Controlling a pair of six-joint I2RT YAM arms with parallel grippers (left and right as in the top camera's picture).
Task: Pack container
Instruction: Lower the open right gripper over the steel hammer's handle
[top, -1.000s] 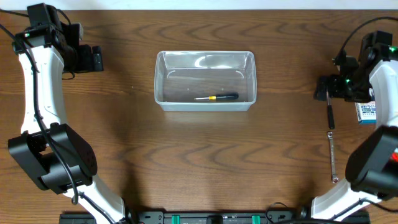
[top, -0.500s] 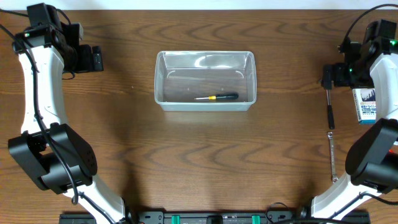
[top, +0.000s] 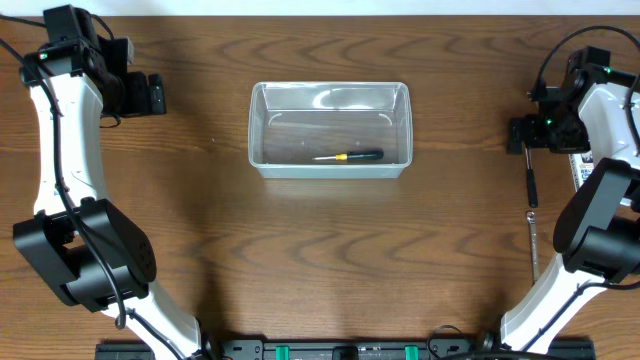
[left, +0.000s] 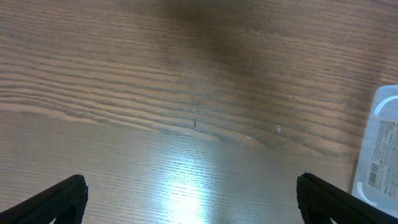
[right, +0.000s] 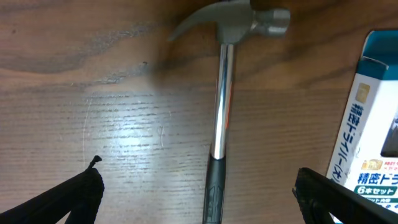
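Note:
The clear container stands at the table's middle with a black and yellow screwdriver lying in it. A corner of the container shows at the right edge of the left wrist view. My left gripper is open at the far left over bare wood, and nothing lies between its open jaws. My right gripper hovers open at the far right above a hammer. In the right wrist view the hammer lies lengthwise between the wide-open gripper, untouched.
A slim wrench lies on the table just below the hammer's handle. A blue-and-white box lies right of the hammer, and the same box is half covered by the right arm in the overhead view.
The right wrist has swung toward the far edge and its gripper has shifted slightly over the hammer's head end. The left arm, container and screwdriver are unmoved.

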